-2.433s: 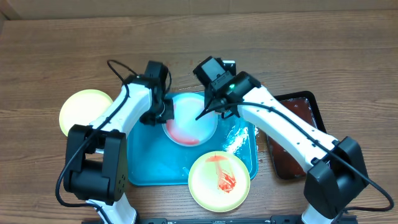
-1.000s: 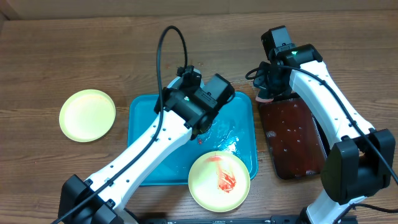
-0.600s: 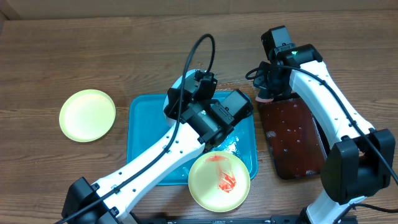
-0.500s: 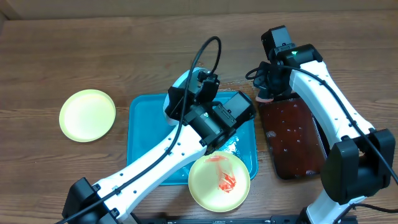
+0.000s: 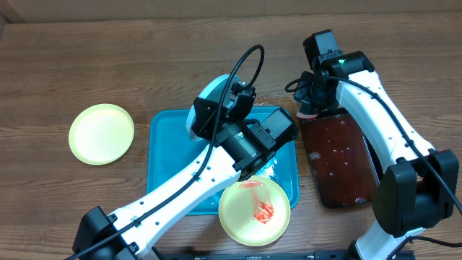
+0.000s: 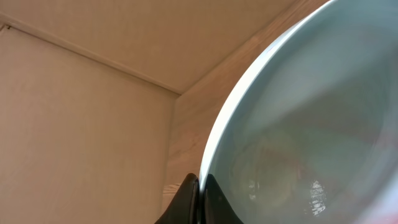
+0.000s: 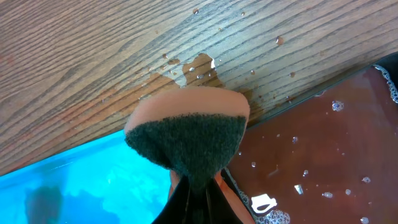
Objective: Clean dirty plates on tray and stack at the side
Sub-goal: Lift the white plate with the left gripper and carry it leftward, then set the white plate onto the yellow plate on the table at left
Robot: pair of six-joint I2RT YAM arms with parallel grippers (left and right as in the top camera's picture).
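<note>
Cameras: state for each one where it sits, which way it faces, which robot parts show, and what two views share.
Overhead: above the table, looking straight down on left arm, right arm, blue tray and dark tray.
Left wrist: on the left arm, looking along the left gripper, shut on the light blue plate's rim.
Right wrist: on the right arm, looking down past the right gripper and sponge at wet table.
Shared: overhead and right wrist both show both trays.

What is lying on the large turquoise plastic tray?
A round pale yellow-green plate smeared with red sauce overlaps the turquoise tray's near right corner, beside wet glints. The left arm covers the tray's middle, so anything beneath it is hidden.
</note>
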